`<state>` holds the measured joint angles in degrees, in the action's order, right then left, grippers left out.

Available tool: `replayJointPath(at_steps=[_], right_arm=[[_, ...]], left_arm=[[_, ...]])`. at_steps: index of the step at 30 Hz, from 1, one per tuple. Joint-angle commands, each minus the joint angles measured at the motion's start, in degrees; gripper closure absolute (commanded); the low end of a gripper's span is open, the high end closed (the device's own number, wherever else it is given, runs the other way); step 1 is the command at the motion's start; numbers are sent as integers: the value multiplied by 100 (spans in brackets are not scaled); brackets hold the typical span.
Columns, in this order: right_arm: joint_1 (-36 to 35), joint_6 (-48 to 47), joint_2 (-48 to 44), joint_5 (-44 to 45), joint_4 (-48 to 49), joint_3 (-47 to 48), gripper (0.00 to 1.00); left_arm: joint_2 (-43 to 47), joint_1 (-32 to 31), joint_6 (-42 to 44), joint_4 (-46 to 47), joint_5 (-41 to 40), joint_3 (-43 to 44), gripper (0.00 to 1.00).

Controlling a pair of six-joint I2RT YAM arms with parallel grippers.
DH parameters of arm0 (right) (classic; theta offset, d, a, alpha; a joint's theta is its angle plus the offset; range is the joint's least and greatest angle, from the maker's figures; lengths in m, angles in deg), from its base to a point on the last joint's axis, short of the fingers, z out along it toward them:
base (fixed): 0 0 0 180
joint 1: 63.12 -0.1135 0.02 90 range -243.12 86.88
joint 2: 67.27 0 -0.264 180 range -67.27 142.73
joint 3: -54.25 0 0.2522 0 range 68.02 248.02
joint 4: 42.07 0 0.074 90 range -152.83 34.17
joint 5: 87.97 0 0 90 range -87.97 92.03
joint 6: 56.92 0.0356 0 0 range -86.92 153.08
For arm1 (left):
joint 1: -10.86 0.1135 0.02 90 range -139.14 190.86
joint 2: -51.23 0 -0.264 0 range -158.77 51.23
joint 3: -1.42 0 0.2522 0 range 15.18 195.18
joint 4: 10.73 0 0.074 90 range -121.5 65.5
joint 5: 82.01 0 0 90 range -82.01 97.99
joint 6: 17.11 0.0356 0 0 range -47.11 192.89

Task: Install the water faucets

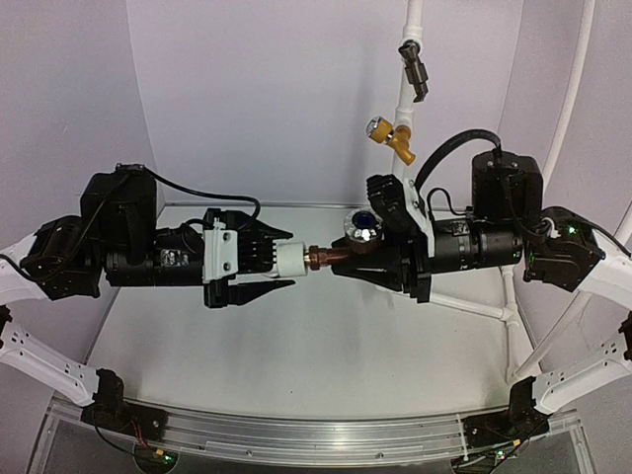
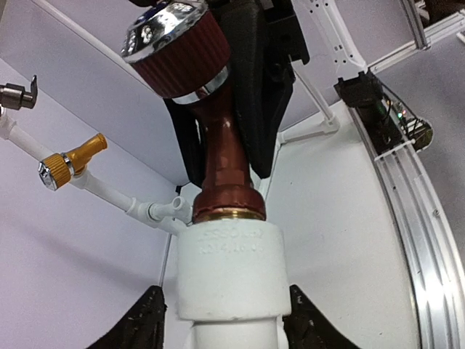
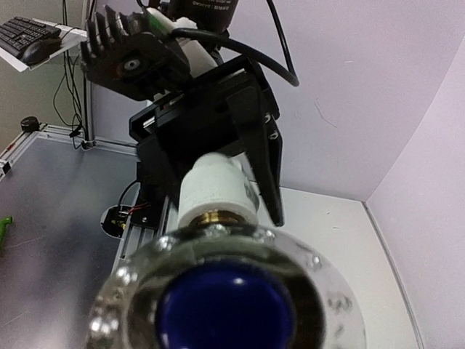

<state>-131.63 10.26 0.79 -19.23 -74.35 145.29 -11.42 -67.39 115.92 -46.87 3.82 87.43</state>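
- Left end effector (image 1: 278, 263): points right, raised off the table (image 1: 296, 365). Its dark fingers (image 2: 149, 323) flank the white plastic fitting (image 1: 289, 260). In the left wrist view a thin gap shows on one side, so I cannot tell whether it clamps the fitting or only brackets it.
- White plastic fitting (image 2: 229, 269): sits between the left fingertips, sticking out past them toward the right end effector. Its open end is seated over the faucet stem.
- Water faucet (image 1: 346, 257): held horizontal in mid-air, directly between the two end effectors. The copper stem (image 2: 225, 163) runs into the fitting, with a brass ring at the joint.
- Knob (image 1: 360, 229): chrome rim, blue centre, on the upper side of the faucet, just ahead of the right fingers. It fills the lower middle of the right wrist view (image 3: 225, 305).
- Right end effector (image 1: 375, 249): points left, fingers closed narrow on the faucet body.
- Yellow-brass valve (image 1: 390, 136): above and beyond the right end effector, on the white pipe (image 1: 405, 99).
- Dark valve (image 1: 417, 67): higher on the same pipe, well apart from both end effectors.
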Motion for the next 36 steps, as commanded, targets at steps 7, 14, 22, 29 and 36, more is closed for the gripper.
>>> replayJointPath(at_steps=[7, 14, 22, 29, 36], right_arm=[[27, -2240, -555, 1089, 494, -25, 100], [28, -3681, -983, 1265, 1280, -568, 100], [21, -5769, -1214, 1024, 1723, -1149, 100], [14, -6370, -1261, 927, 1994, -1355, 100], [-26, -6881, -1195, 774, 2195, -1487, 100]], left_arm=[[778, -43, -1367, 92, -730, -301, 1], [848, -32, -3733, -155, -760, -90, 0], [-27, 1289, -5889, -385, 2988, 559, 0], [-220, 1975, -6763, 122, 4428, 550, 2], [-965, 2084, -7543, 542, 5256, 811, 16]])
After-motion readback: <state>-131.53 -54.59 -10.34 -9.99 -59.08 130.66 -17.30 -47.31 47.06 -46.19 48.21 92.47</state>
